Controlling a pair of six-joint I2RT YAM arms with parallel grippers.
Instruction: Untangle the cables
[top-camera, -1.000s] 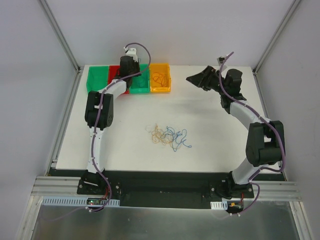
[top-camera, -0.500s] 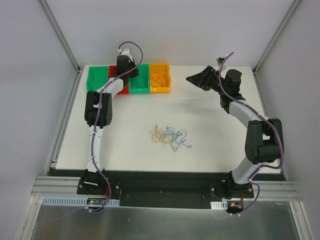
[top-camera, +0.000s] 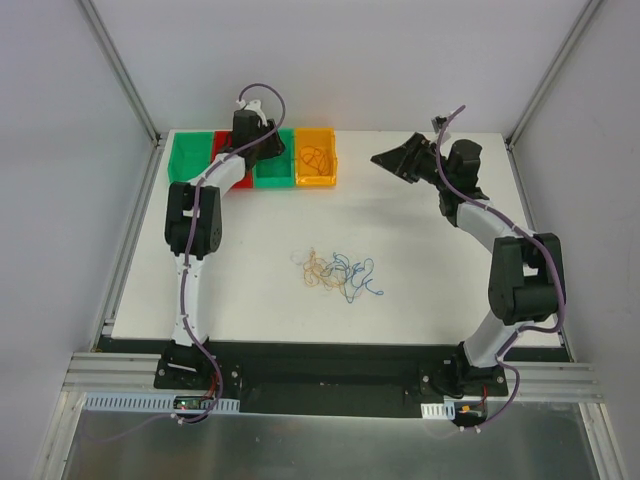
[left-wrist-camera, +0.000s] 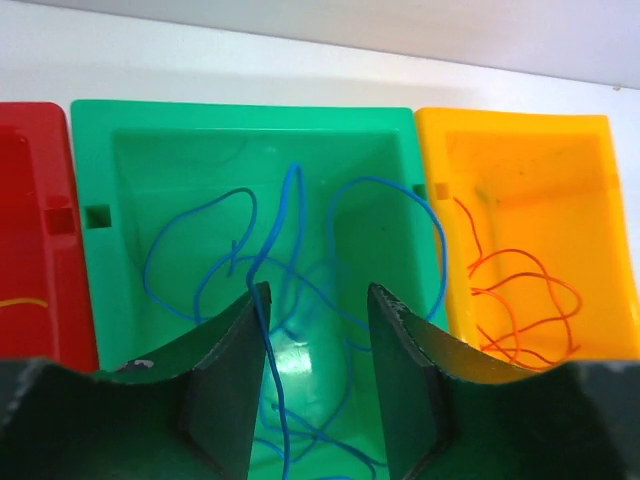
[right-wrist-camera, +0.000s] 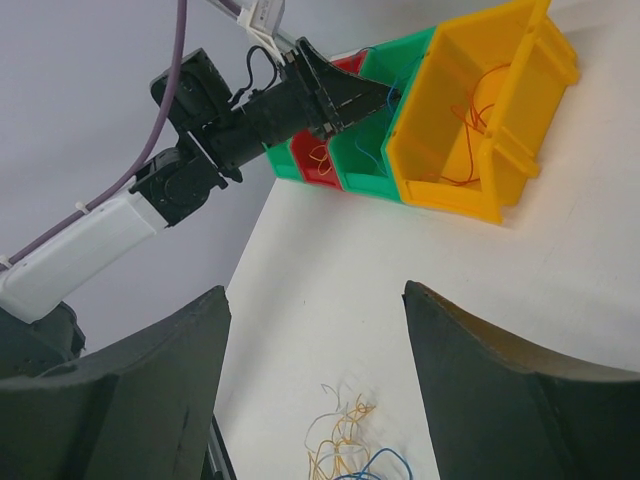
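Observation:
A tangle of thin orange, yellow, white and blue cables (top-camera: 338, 273) lies mid-table; its top edge shows in the right wrist view (right-wrist-camera: 350, 445). My left gripper (top-camera: 264, 146) hangs over the middle green bin (left-wrist-camera: 240, 115), jaws (left-wrist-camera: 318, 292) open. A blue cable (left-wrist-camera: 290, 200) trails down along the left finger's inner edge into that bin, onto other blue cables. My right gripper (top-camera: 385, 160) hovers open at the back right, with nothing between its fingers (right-wrist-camera: 316, 292).
A row of bins stands at the back left: a green bin (top-camera: 190, 158), a red bin (left-wrist-camera: 30, 200) with a yellow cable, the middle green one, and a yellow-orange bin (top-camera: 317, 158) holding orange cables (left-wrist-camera: 520, 295). Frame posts flank the table.
The left gripper shifted a little toward the front over the green bin, then opened, and the blue cable now hangs loose beside its left finger. The right arm has stayed still.

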